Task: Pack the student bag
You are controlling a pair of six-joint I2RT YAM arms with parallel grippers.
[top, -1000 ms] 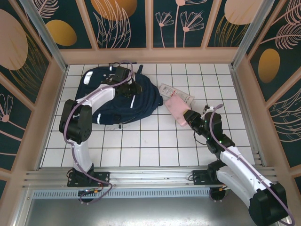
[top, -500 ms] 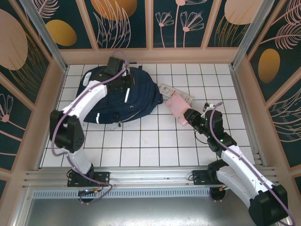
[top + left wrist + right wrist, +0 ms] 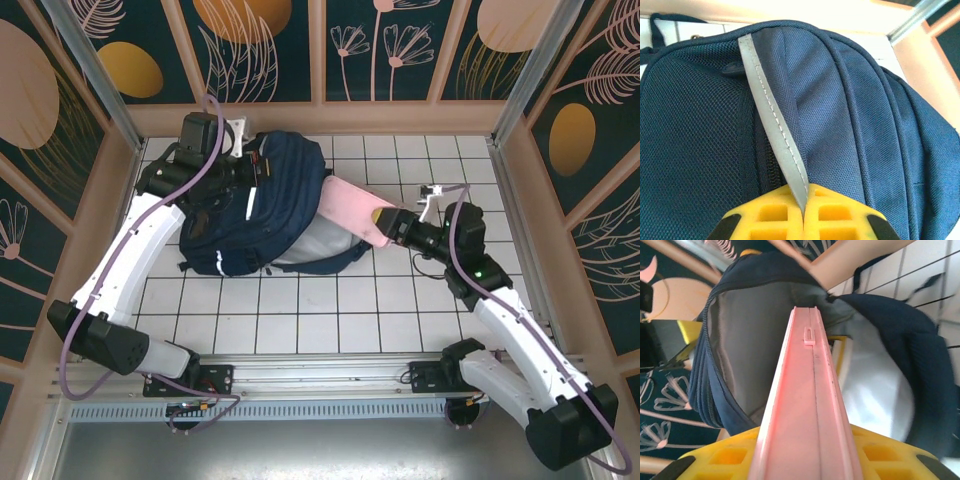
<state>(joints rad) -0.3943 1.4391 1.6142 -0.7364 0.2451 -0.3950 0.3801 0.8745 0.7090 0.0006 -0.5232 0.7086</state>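
The two arms stood at the near edge of the white tiled desk (image 3: pixel 350 300). The right gripper (image 3: pixel 388 222) was over the middle right part of the desk, and its jaws were grasping the near end of a pink case (image 3: pixel 350 205). In the right wrist view the case ran edge-up between the yellow fingers (image 3: pixel 715 460), with a small clasp (image 3: pixel 810 335) on its upper edge. Its far end was at the open mouth of the bag (image 3: pixel 285 195), where a grey lining (image 3: pixel 747 350) was visible. Whether the case touched the lining could not be told.

The bag, navy blue, lay on the far left part of the desk, close to the back wall (image 3: pixel 320 118), with its mouth turned to the right. The left gripper (image 3: pixel 245 172) was at the top of the bag, on its far side. Its jaws were clenched on the bag, and they pinched a white stripe (image 3: pixel 771 125) between their yellow tips.
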